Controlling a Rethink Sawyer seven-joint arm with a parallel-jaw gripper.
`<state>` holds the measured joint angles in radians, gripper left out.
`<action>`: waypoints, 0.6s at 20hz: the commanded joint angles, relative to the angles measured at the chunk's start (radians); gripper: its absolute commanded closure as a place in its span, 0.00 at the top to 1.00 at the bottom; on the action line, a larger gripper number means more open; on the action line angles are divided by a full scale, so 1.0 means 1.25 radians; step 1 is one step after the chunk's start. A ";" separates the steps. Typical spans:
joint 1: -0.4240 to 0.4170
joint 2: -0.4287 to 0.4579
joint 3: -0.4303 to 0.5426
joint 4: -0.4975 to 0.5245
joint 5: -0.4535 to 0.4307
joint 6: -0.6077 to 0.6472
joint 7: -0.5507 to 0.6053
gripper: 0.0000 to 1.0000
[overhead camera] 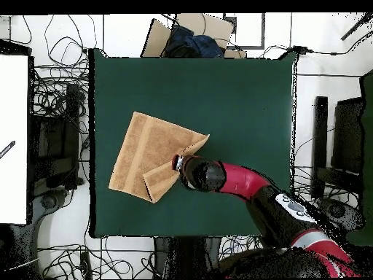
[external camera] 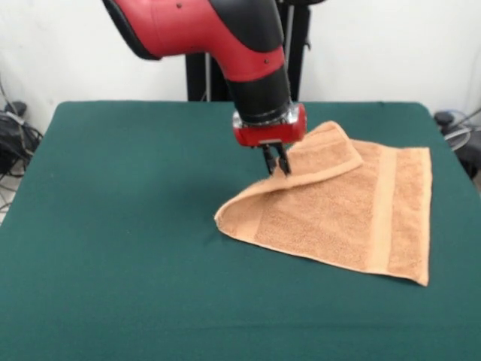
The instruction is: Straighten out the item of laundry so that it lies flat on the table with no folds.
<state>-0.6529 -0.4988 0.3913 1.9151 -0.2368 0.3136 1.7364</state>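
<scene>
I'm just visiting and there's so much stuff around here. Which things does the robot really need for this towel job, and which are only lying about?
Part of the job:
- towel, one corner folded over
- green table
- gripper, at the folded edge

Just lying about:
- cables on the floor
- cardboard box beyond the table

tan towel, corner folded, on table

In the front view the towel lies on the table, over on the right side. One corner of it is folded back on top of the rest. The gripper hangs right at the edge of that folded part, just left of it, with the arm above
</scene>
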 commanded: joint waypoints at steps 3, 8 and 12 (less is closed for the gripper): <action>-0.016 -0.092 -0.003 -0.071 -0.094 0.163 -0.099 0.00; -0.036 -0.075 0.019 -0.109 -0.126 0.192 -0.110 0.00; -0.049 -0.055 0.034 -0.128 -0.141 0.193 -0.111 0.00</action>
<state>-0.6951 -0.5871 0.3906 1.8538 -0.3420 0.4713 1.7364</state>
